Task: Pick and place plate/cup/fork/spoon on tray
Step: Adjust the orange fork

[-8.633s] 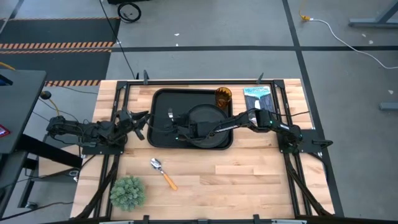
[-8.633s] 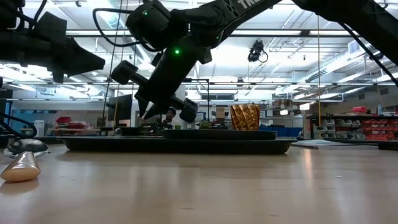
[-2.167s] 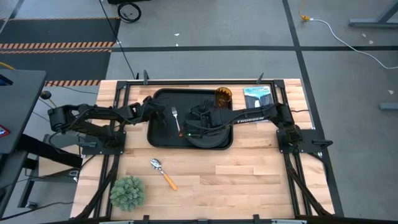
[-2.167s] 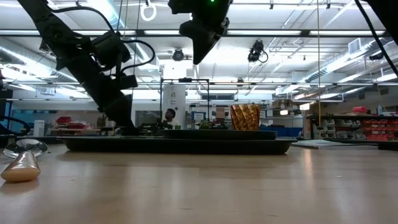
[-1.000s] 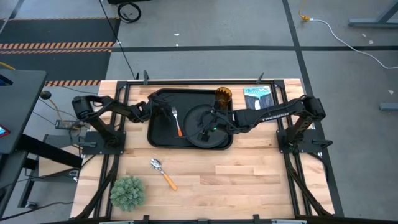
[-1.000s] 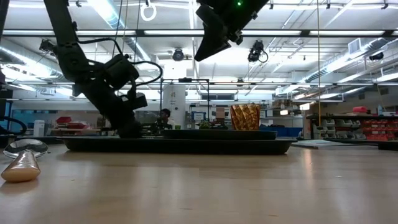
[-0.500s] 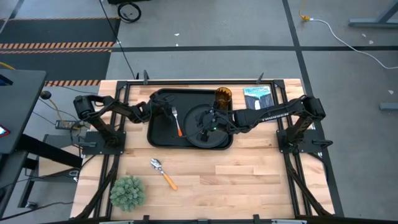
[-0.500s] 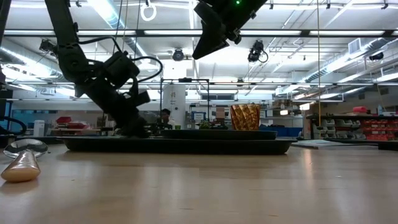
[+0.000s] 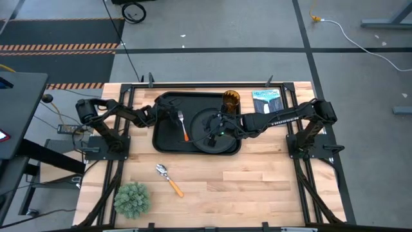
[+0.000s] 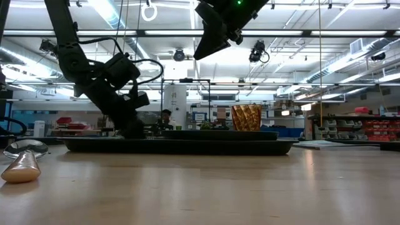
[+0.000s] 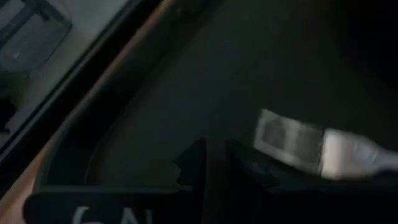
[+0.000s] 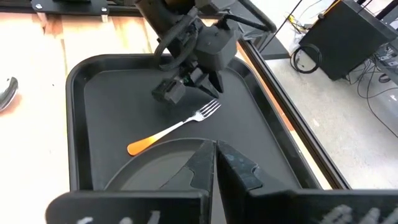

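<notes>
The black tray (image 9: 161, 145) lies at the table's far middle. The round black plate (image 9: 219, 147) lies on its right half. The orange-handled fork (image 9: 185, 129) lies flat on its left half, also in the right wrist view (image 12: 168, 130). The amber cup (image 9: 231, 100) stands at the tray's far right corner. The spoon (image 9: 168, 178) lies on the bare table nearer me. My left gripper (image 12: 210, 86) is part open and empty, low over the tray just beside the fork's tines (image 12: 211, 109). My right gripper (image 12: 215, 155) is shut and empty, raised above the plate (image 12: 155, 168).
A green plant ball (image 9: 132, 198) sits at the near left corner. A blue packet (image 9: 266, 101) lies at the far right. Black frame rails run along the table's left and right sides. Bare wood lies between the tray and the near edge.
My left gripper has come down and in toward the fork, part open and low over the tray. The fork, plate and cup have stayed where they were.
</notes>
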### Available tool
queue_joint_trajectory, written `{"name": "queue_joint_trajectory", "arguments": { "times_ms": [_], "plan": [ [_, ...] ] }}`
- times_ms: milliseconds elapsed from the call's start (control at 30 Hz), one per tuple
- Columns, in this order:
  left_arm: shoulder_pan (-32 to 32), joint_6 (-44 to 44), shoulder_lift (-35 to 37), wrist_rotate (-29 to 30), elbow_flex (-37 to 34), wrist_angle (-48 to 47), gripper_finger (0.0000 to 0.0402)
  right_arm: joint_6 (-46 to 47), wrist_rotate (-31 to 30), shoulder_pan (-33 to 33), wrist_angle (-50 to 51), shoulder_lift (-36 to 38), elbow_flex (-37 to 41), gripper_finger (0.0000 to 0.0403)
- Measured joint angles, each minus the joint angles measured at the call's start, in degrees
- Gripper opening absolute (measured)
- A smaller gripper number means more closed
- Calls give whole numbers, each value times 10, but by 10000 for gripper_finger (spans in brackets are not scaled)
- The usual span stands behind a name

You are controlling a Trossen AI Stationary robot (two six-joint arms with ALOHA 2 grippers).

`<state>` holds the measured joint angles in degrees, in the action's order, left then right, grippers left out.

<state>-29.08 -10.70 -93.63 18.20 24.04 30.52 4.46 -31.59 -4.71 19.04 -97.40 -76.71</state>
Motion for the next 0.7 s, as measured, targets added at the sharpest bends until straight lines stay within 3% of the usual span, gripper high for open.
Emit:
{"name": "queue_joint_trajectory", "arguments": {
  "times_ms": [133,267,700],
  "plan": [
    [-1,-9,15,14,0,-50,68,0,-2,0,10,0,0,25],
    [-4,-49,33,-53,0,-75,68,0,-2,0,13,0,0,25],
    [-4,-77,33,-76,0,-20,68,5,3,-6,1,0,0,25]
  ]
}}
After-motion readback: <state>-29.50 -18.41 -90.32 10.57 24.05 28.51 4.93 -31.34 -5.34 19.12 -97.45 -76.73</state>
